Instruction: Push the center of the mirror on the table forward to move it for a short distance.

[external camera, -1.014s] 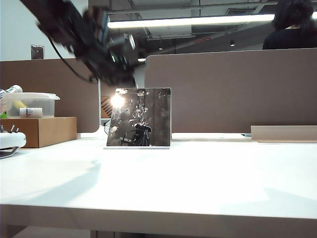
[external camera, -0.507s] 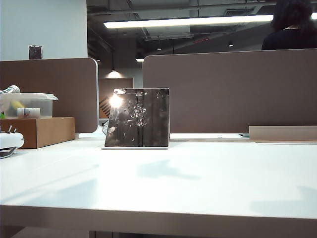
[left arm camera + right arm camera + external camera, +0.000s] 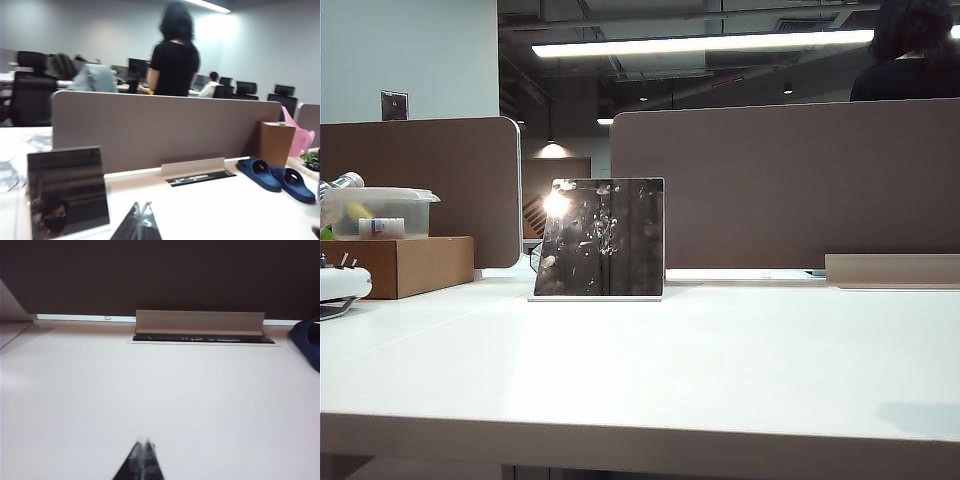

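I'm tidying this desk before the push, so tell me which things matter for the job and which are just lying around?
For the job:
mirror, upright near the partitions
table
left gripper, shut, raised in front of the mirror
right gripper, shut, over bare table

Lying about:
cardboard box
plastic container on the box
blue slippers

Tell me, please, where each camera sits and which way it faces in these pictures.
Exterior view: low at the table front edge, facing the mirror and partitions; no arm shows.
Left wrist view: above the table, facing the mirror and office; left gripper tips, jaws shut.
Right wrist view: above bare table, facing the partition; right gripper tips, jaws shut.
Shared: exterior and left wrist views both show the mirror.
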Robot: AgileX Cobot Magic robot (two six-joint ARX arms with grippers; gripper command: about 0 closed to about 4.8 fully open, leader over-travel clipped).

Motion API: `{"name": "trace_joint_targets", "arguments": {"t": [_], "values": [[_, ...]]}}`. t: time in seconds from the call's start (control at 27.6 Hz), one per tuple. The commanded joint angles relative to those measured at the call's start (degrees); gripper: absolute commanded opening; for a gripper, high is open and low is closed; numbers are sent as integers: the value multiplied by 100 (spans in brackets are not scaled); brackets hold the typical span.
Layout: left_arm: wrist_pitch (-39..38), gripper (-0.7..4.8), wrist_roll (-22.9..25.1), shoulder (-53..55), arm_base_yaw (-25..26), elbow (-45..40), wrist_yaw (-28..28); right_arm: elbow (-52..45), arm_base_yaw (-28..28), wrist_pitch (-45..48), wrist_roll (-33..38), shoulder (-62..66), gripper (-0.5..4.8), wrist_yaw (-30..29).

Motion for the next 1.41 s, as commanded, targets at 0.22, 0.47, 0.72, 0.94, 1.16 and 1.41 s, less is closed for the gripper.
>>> {"name": "trace_joint_targets", "arguments": {"t": [0.22, 0.47, 0.72, 0.94, 1.16, 1.41], "values": [[-2461, -5, -11, -1609, -35, -149, -155, -24, -20, 96, 4, 4, -5, 20], [-3001, -5, -256, -1591, -46, -133, -44, -24, -22, 26, 2, 4, -5, -9], [-3180, -4, -240, -1596, -46, -133, -39, -24, -20, -33, 2, 4, -5, 15], [-3185, -5, -236, -1596, -48, -133, 17, -24, -17, -48, 2, 4, -5, 13], [-3152, -5, 774, -1600, -48, -131, -225, -24, -20, -46, 2, 4, -5, 13], [-1904, -5, 1725, -1611, 796, -603, -221, -24, -20, -44, 4, 4, -5, 9]]}}
